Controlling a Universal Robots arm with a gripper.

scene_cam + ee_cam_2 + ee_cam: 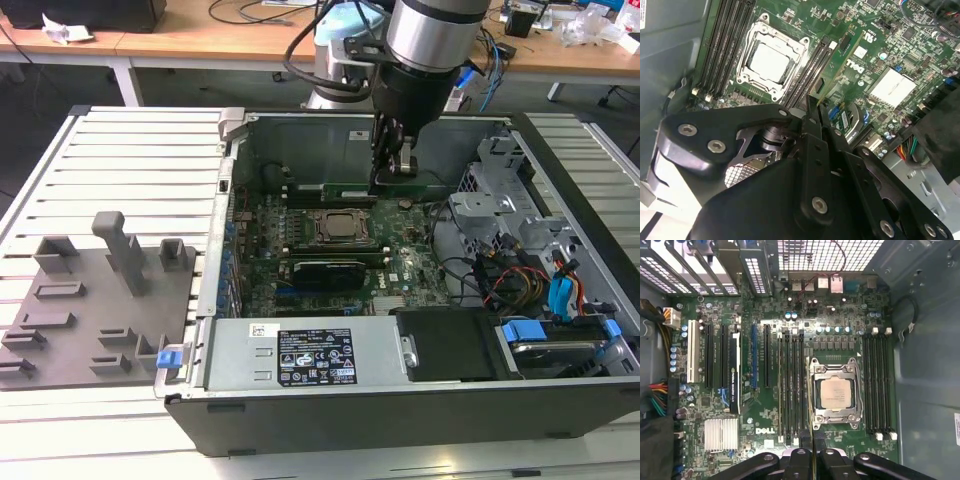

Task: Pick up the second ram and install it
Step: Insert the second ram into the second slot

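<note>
I see open computer case (400,400) on slatted desk (130,160), grey tray (90,330) at case's 9 o'clock. Motherboard (765,405) inside, processor socket (835,392) central. My pincer (392,172) at socket's 12 o'clock, clamped on second ram (832,85), stick edge-down over black slots (792,385).

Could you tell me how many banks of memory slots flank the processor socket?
2: the first bank between processor socket and expansion slots, the second bank on the socket's other side.
</note>
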